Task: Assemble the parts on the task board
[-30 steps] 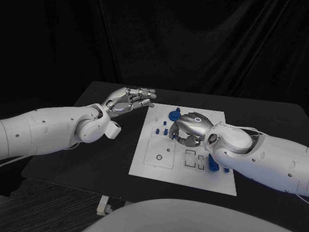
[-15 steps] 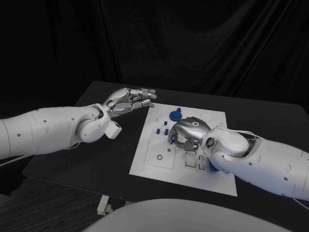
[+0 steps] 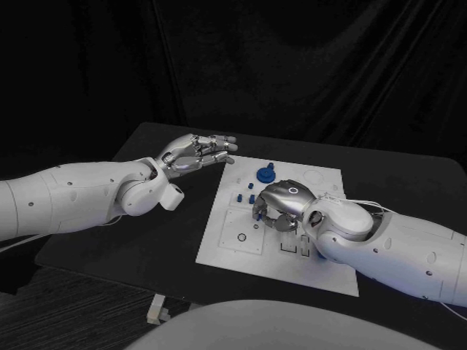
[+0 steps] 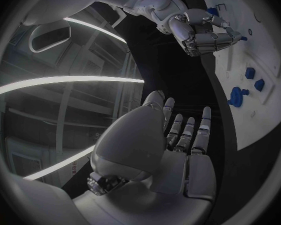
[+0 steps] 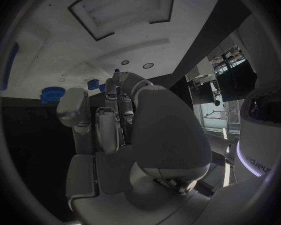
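Observation:
The white task board (image 3: 231,246) lies mid-table. A round blue part (image 3: 265,175) stands near its far edge, with small blue parts (image 3: 238,197) beside it. My right hand (image 3: 281,201) hovers low over the board's middle with its fingers curled down. In the left wrist view the right hand (image 4: 200,29) pinches a small blue part (image 4: 242,37) at its fingertips, just above the board (image 4: 256,117). The right wrist view shows that blue tip (image 5: 116,71) over the board (image 5: 65,45). My left hand (image 3: 198,152) hangs off the board's far left corner, fingers apart, holding nothing.
The black table (image 3: 128,233) has free room to the left of the board. My right forearm (image 3: 391,244) lies across the board's right side and hides what lies there. Shallow cut-outs (image 3: 292,242) mark the board's near half.
My right hand has slid a little to the left and toward the near side over the board, and its forearm now covers the long blue part. The left hand has stayed put.

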Robot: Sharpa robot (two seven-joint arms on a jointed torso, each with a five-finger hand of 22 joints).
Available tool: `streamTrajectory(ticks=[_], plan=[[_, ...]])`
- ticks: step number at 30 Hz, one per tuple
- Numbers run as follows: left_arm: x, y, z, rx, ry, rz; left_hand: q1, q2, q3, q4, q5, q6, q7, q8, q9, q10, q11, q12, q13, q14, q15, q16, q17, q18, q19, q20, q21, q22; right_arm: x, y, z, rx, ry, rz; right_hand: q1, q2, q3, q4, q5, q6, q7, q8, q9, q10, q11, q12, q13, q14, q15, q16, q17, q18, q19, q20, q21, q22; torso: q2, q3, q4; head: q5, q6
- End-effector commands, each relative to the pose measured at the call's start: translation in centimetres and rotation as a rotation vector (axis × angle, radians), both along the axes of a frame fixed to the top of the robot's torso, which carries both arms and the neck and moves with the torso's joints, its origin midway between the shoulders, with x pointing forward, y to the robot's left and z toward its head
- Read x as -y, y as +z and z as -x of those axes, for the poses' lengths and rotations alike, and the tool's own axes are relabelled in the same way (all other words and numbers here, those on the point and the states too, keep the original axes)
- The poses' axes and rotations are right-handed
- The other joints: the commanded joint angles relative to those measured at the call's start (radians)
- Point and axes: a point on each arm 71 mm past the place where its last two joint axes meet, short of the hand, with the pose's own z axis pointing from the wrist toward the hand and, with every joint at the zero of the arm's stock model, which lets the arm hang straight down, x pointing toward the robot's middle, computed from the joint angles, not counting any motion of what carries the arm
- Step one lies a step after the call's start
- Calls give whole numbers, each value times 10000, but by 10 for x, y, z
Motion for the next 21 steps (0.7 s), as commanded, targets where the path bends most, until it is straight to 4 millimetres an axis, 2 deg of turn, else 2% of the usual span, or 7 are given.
streamTrajectory(ticks=[1, 21], plan=[[1, 4, 1, 425, -130, 558, 3, -72, 450, -100, 89, -29, 5, 132, -41, -51, 42, -87, -88, -141, -29, -64, -74, -42, -185, -48, -95, -102, -1, -2, 1, -41, -136, 163, 174, 42, 420, -37, 423, 284, 116, -44, 13, 363, -152, 35, 187, 560, -95, -29, 567, 11, 22, -65, 134, 1453, 0, 1, 1, -2, 1], [1, 1, 1, 252, -161, 482, 5, -70, 465, -100, 84, -26, 11, 138, -40, -64, 45, -104, -89, -131, -15, -27, -68, -41, -190, -46, -97, -109, -3, -3, 9, -256, -50, 234, 157, 43, 422, -35, 454, 291, 119, -61, 5, 371, -151, 19, 186, 557, -96, -43, 548, 18, 11, -66, 104, 1444, 0, 2, -3, 39, 1]])
